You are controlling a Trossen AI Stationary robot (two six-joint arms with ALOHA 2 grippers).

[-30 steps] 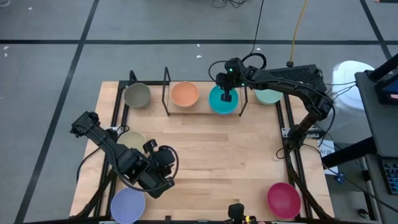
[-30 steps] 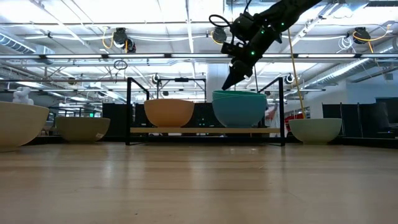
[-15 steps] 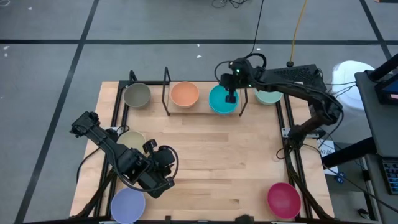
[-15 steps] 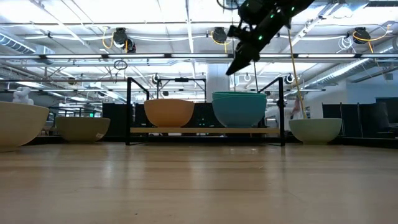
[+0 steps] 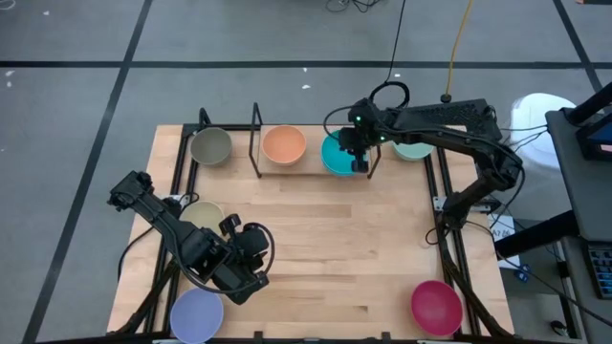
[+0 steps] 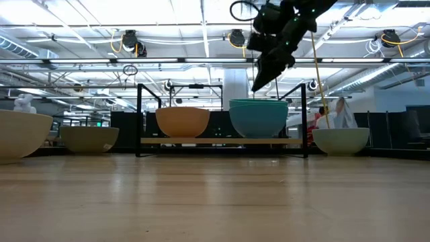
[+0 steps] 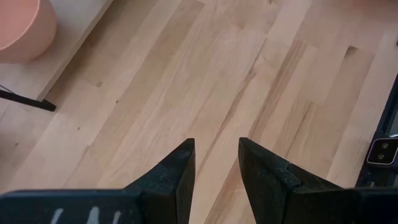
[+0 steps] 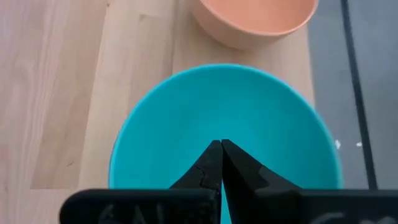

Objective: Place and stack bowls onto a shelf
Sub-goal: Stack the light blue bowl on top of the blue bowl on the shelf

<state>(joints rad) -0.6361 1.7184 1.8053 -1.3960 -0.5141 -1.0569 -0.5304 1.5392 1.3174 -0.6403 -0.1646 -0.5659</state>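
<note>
My right gripper point(image 8: 221, 149) is shut and hovers just above the cyan bowl point(image 5: 337, 153), clear of its rim in the low view point(image 6: 258, 84). The cyan bowl point(image 6: 259, 119) stands on the shelf point(image 6: 222, 140) beside the orange bowl point(image 5: 284, 144). Two rims show on the cyan bowl in the low view, so it seems to be nested in another bowl. The blue bowl does not show on its own. My left gripper point(image 7: 216, 149) is open over bare tabletop near the near-left corner point(image 5: 247, 256), touching nothing.
The grey-olive bowl point(image 5: 210, 145) sits left of the shelf and the mint bowl point(image 5: 413, 148) right of it. The beige bowl point(image 5: 199, 214) and the lavender bowl point(image 5: 196, 313) lie beside my left arm. The magenta bowl point(image 5: 436, 306) is at the near-right corner. The table's middle point(image 5: 335, 239) is bare wood.
My right gripper has drifted slightly toward the table's right and near edge. The cyan bowl has stayed in place on the shelf.
</note>
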